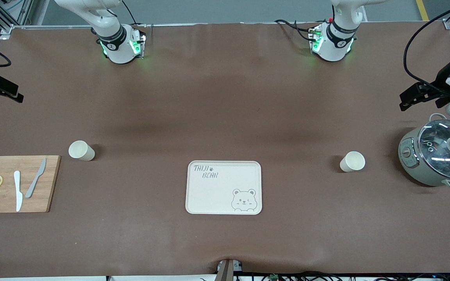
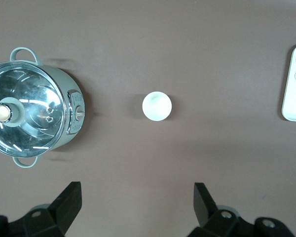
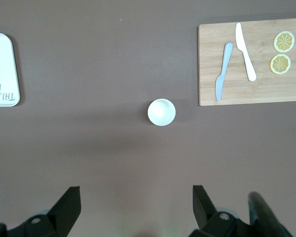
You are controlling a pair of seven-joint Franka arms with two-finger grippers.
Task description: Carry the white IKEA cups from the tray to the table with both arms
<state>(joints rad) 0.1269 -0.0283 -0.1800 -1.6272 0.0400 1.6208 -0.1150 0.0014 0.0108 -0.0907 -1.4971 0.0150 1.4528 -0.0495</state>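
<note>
Two white cups stand upright on the brown table (image 1: pixel 225 97), well apart w/ the bear-printed tray (image 1: pixel 224 187) between them, tray a bit nearer the front camera. One cup (image 1: pixel 81 150) sits toward the right arm's end, just beside the wooden cutting board (image 1: pixel 16 184) w/ two knives & two lemon slices. Other cup (image 1: pixel 352 161) sits toward the left arm's end, near the grey-green pot (image 1: pixel 438 157) w/ glass lid. Left gripper (image 2: pixel 137 205) hovers high over its cup, jaws open, empty. Right gripper (image 3: pixel 136 207) likewise over its cup, jaws open, nothing held.
</note>
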